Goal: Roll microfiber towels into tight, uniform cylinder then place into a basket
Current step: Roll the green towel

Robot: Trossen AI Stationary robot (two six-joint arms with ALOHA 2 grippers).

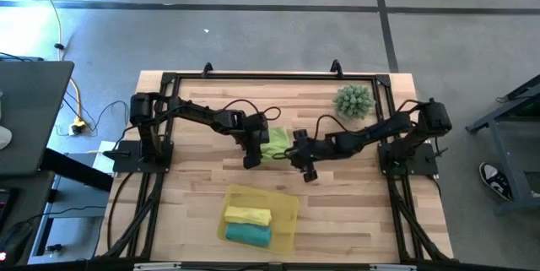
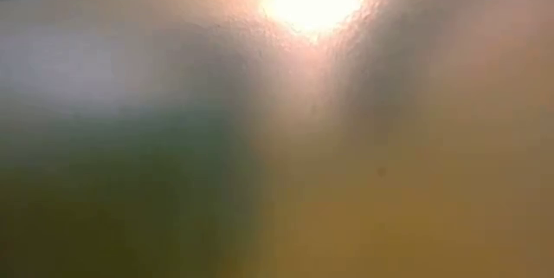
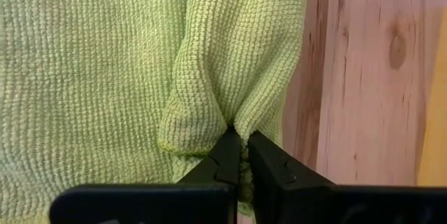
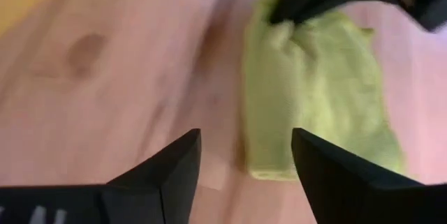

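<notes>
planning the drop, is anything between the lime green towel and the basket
Nothing visible: bare wood lies between the lime green towel, pinched by the left tool, and the yellow basket. The right tool hangs open beside the towel, off that path.

The overhead camera looks straight down on the whole table [image 1: 354,212], the low one shows only glare, and both wrist cameras look closely from opposite sides at the same green towel [image 3: 105,77].

Two rolled towels [image 1: 247,224] lie in the basket [image 1: 287,212] at the bench's [image 1: 194,178] front; a third towel [image 1: 275,143] lies mid-bench, a plant [image 1: 353,101] behind it.
</notes>
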